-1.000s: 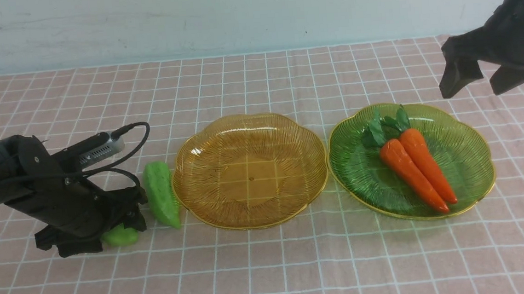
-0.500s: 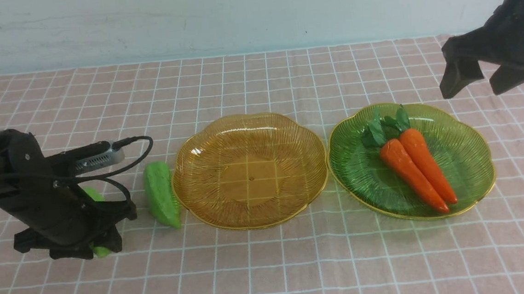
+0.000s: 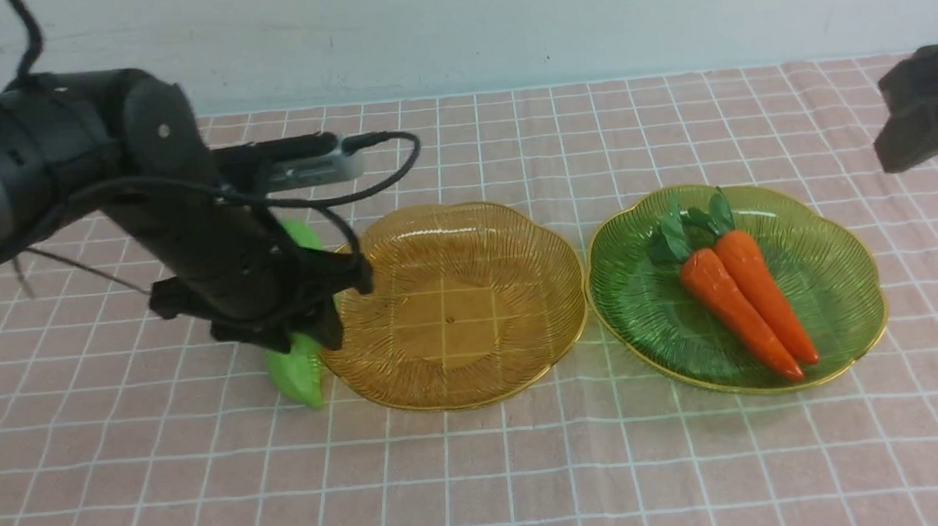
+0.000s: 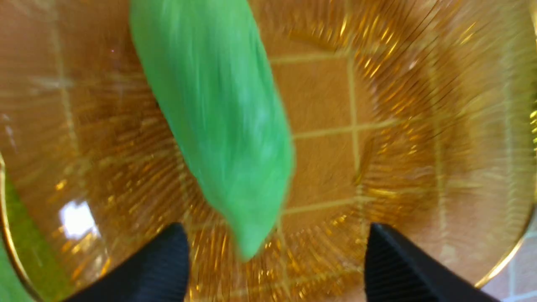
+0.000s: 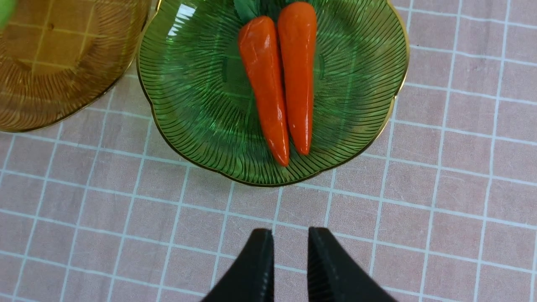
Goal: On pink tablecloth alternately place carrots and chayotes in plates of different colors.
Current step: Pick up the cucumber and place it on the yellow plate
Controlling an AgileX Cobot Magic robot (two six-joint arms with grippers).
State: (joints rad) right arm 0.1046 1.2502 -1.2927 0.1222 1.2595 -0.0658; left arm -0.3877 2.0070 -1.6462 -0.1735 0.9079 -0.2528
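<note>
1. Left claw (image 4: 275, 235) above the left part of the amber plate (image 3: 465, 214), fingers set wide apart. Grips nothing.
2. Chayote (image 4: 218, 126), blurred, just ahead of the spread fingers and over the amber plate's ribbed floor. Touches neither finger. In the air or resting on the plate: cannot tell.
3. Other chayote (image 3: 300, 382) flat on the pink tablecloth (image 3: 484, 476), just beside the amber plate's left rim, with its far end hidden behind the left arm.
4. Green plate (image 3: 837, 270) to the right of the amber one, rims just beside each other. Holds two carrots (image 3: 732, 310) side by side and touching, leafy tops toward the far rim, tips toward the near right.
5. Right claw (image 5: 289, 237) high at the far right edge, beyond the green plate and above bare cloth. Narrow: fingers close together with only a slim gap, nothing between them.
6. Pink tablecloth with a thin white grid across the whole table.
</note>
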